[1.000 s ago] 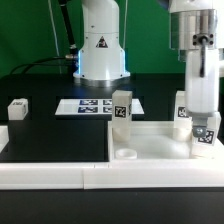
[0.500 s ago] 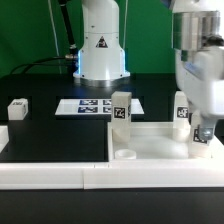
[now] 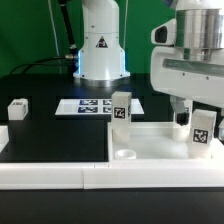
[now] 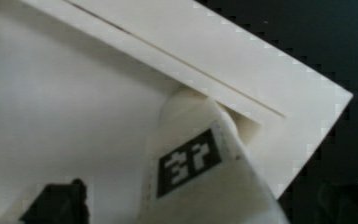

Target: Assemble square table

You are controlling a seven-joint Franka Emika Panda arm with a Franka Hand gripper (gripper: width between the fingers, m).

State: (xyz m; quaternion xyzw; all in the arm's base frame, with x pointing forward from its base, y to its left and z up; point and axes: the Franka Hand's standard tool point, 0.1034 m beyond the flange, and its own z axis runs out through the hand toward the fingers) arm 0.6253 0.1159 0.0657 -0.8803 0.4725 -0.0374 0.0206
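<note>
The white square tabletop (image 3: 152,140) lies at the front right with an empty round socket (image 3: 125,155) at its near corner. One tagged leg (image 3: 203,130) stands upright at its right corner. It fills the middle of the wrist view (image 4: 211,165) over the slab (image 4: 69,100). My gripper (image 3: 198,112) hangs over this leg, its dark fingers (image 4: 60,200) spread to either side with a gap showing, so it is open. A second leg (image 3: 181,118) stands just behind. A third leg (image 3: 121,108) stands at the slab's far left corner. A fourth leg (image 3: 17,108) lies at the far left.
The long white bar fence (image 3: 50,172) runs along the front edge. The marker board (image 3: 90,105) lies flat in front of the robot base (image 3: 100,50). The table surface is black.
The hand has turned about its vertical axis and now shows its broad side. Its fingers have come off the right corner leg, whose tag now faces the camera.
</note>
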